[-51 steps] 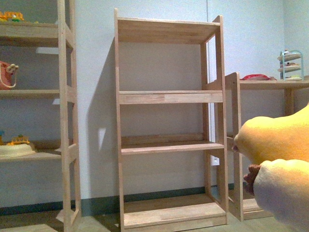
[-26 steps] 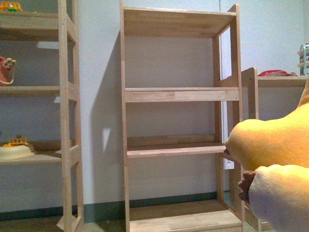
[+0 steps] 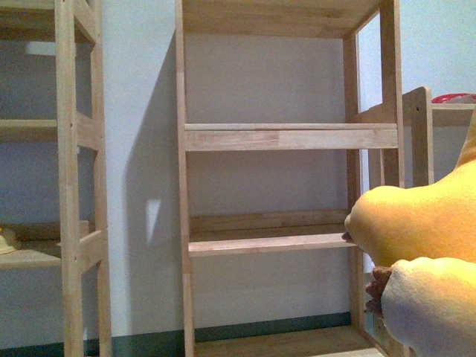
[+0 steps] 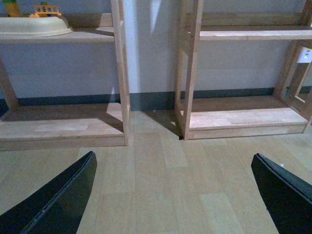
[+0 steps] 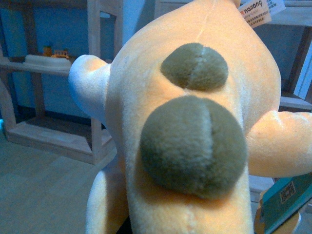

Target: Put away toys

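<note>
The plush toy (image 3: 424, 223) hung unshelved at four o'clock in the front view, beside the wooden shelf (image 3: 268, 242), probably carried by the unseen right gripper; the left gripper (image 4: 173, 157) gaped, holding nothing.

The plush toy (image 5: 195, 146) read as soft, short-napped cloth, orange-yellow fleece with duller dark pads seamed down the middle, and it carried a thin printed paper tag (image 5: 257, 10). The shelf unit (image 3: 286, 138) was pale bare-looking wood, matt with visible grain, while the floor (image 4: 161, 195) was smooth wood-look planks with a faint sheen. The left gripper (image 4: 173, 158) showed fingers (image 4: 63, 200) of smooth, matt black plastic.
</note>
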`<action>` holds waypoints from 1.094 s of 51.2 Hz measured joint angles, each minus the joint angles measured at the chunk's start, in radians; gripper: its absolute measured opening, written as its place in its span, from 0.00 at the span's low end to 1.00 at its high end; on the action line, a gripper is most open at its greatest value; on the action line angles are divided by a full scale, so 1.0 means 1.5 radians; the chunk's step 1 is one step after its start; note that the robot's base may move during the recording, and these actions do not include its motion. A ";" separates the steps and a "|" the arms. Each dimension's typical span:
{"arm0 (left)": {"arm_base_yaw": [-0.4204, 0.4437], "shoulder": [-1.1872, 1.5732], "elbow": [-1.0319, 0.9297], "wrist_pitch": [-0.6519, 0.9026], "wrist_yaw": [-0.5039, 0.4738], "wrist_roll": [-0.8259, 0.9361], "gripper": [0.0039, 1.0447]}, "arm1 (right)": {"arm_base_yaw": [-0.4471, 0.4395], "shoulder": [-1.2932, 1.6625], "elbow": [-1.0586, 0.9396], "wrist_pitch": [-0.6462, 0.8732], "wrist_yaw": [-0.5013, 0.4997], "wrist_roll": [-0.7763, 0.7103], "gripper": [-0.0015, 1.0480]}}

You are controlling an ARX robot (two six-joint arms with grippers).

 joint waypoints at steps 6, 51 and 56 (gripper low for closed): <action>0.000 0.000 0.000 0.000 0.000 0.000 0.94 | 0.000 0.000 0.000 0.000 0.000 0.000 0.07; 0.001 -0.001 0.000 0.000 0.000 0.000 0.94 | 0.001 0.001 0.000 0.000 0.000 0.000 0.07; 0.001 -0.001 0.000 0.000 0.000 0.000 0.94 | 0.001 0.000 0.000 0.000 0.000 0.000 0.07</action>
